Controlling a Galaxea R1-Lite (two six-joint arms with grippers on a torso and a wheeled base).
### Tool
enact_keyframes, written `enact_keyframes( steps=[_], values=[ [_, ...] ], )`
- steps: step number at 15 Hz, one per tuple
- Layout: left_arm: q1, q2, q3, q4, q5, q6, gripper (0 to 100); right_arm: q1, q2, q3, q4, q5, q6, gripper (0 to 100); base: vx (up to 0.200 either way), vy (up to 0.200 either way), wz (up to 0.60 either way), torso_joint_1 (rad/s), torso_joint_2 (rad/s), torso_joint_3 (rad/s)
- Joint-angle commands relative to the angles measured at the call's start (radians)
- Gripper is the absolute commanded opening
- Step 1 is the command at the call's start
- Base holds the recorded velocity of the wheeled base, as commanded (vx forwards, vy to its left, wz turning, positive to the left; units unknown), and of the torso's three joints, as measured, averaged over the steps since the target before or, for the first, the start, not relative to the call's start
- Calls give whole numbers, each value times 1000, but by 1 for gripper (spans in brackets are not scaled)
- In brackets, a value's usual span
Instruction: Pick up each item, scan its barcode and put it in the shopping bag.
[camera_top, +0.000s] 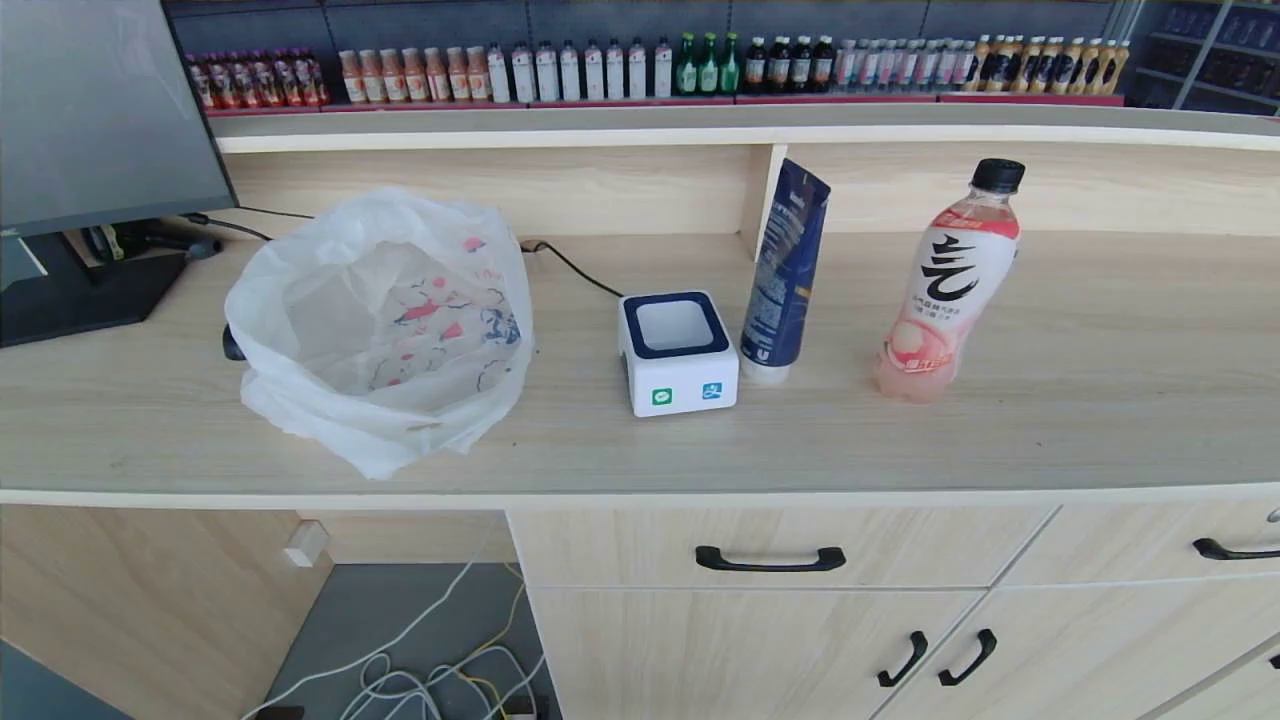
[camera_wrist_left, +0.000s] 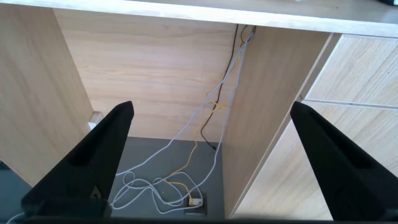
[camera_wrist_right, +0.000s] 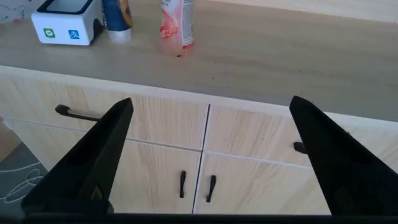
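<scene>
1. The left gripper (camera_wrist_left: 211, 107) has its jaws spread wide with nothing between them. It hangs low, facing the open bay under the counter, where loose cables (camera_wrist_left: 186, 180) trail across the floor.
2. The right gripper (camera_wrist_right: 211, 102) is the same, with jaws wide apart and empty. It sits higher than the counter (camera_top: 1100, 400) edge, facing the drawer fronts (camera_wrist_right: 168, 124).
3. Up on the counter, the pink bottle (camera_top: 945, 285) stands upright on the robot's right, with clear space around it.
4. The dark blue tube (camera_top: 785, 275) stands on its cap just beside the scanner (camera_top: 678, 350), between it and the bottle.
5. The scanner is a small white box with its window facing up, and it sits near the middle of the counter.
6. The shopping bag (camera_top: 270, 300) lies to the left with its mouth open. I can see only its own print inside, no goods.
7. To my eye the job is at its very start, with nothing scanned or bagged. Both the tube and the bottle are yet to be lifted, shown to the scanner and dropped in the bag.
</scene>
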Motion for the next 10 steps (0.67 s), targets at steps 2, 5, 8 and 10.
enact_keyframes(
  steps=[2,5,8,10],
  values=[
    [0,0,0,0,0,-1,100,105,473,-86,-325,5,-44,100,0,0,0,0,0,0],
    [0,0,0,0,0,-1,100,162,696,-112,-541,5,-58,100,0,0,0,0,0,0],
    [0,0,0,0,0,-1,100,242,872,-206,-711,0,-66,100,0,0,0,0,0,0],
    [0,0,0,0,0,-1,100,309,1039,-222,-981,-49,-66,100,0,0,0,0,0,0]
  ],
)
